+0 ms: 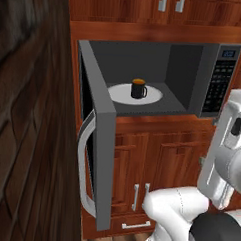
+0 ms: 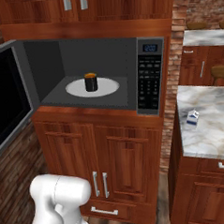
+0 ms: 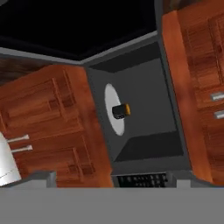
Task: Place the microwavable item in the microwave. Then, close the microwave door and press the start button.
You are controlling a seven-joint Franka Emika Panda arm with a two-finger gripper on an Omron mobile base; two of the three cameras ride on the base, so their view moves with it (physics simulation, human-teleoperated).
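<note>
The mug (image 1: 138,88) sits on the turntable (image 1: 153,98) inside the microwave (image 2: 151,76); pincer open, empty — next, swing the door (image 1: 98,156) shut, then press start.

A small white-and-blue carton (image 2: 192,118) stands on the marble surface (image 2: 213,131). Wooden cabinets (image 2: 112,165) with silver handles sit beside a brick wall (image 1: 23,112).

There was one microwave (image 1: 205,77) with one open door (image 1: 99,141), one white turntable (image 1: 119,95), one black mug (image 1: 138,88), one small carton (image 2: 192,118), and one keypad panel (image 2: 148,81).
</note>
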